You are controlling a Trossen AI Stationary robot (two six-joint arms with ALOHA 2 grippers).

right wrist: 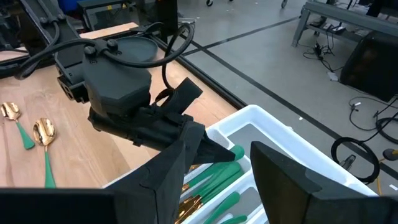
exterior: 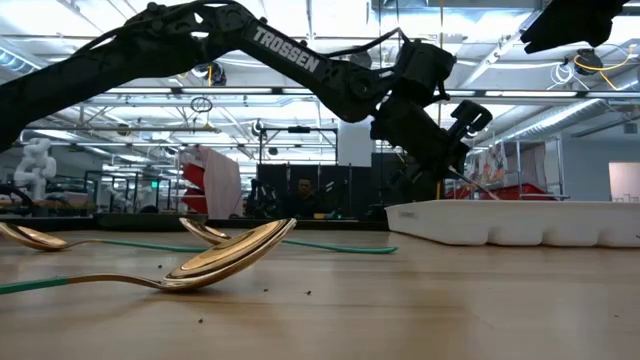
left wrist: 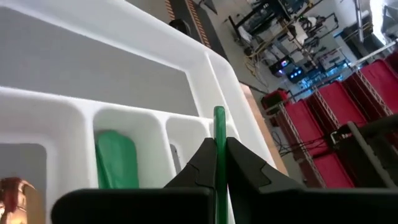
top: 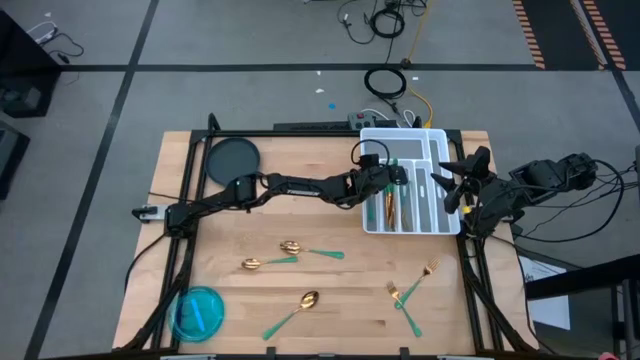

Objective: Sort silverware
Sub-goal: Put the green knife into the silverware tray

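Note:
My left gripper (top: 393, 178) reaches over the white divided tray (top: 440, 140) and is shut on one piece of silverware by its slim green handle (left wrist: 219, 121). In the low view my left gripper (exterior: 445, 150) hangs just above the tray (exterior: 520, 222). Several gold-and-green pieces (top: 388, 207) lie in the tray's compartments. Three spoons (top: 291, 247) (top: 256, 263) (top: 304, 301) and two forks (top: 428, 270) (top: 398, 294) lie flat on the wooden table. My right gripper (top: 452, 190) is open and empty beside the tray's right rim. My left gripper pinches the green handle (left wrist: 219, 134) between its two fingers, which lie along it. The handle's free end sticks out past the fingertips (left wrist: 205, 152). The fingers slant down toward the tray from its left side. The piece is held above the compartments; its head is hidden behind the gripper.
A dark round plate (top: 232, 158) lies at the table's far left and a blue round dish (top: 198, 312) at the near left corner. Cables lie on the floor beyond the far edge. Bare wood lies between the tray and the loose pieces.

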